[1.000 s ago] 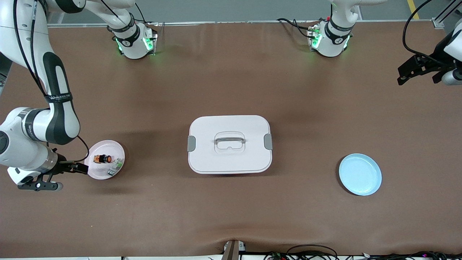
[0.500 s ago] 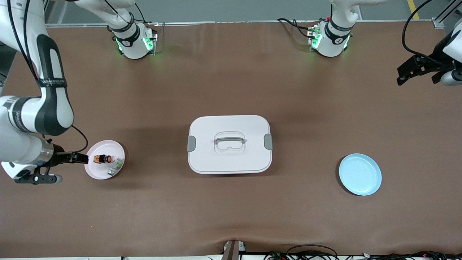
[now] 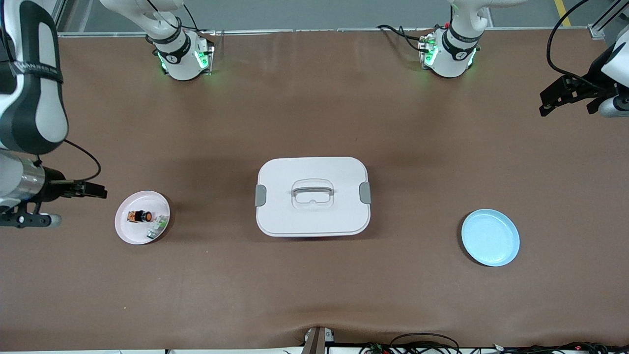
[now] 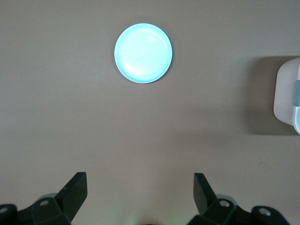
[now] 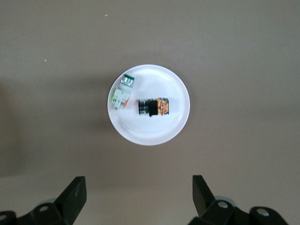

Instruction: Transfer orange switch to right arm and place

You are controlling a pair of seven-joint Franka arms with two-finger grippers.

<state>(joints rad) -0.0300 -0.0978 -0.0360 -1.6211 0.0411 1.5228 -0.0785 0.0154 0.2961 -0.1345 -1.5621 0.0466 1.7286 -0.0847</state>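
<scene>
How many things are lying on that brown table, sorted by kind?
Plates: 2, a pink plate and a blue plate
Small parts: 2, the orange switch and a white-and-green part, both on the pink plate
Lidded boxes: 1, a white box
Total: 5

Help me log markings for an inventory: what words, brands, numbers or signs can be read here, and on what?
On the right arm: white lettering on a black band, too small to read.
On the right arm's base and the left arm's base: a small white mark on each black collar, unreadable.
On the orange switch: an orange pattern, no legible text.
On the white box, pink plate and blue plate: none.
</scene>
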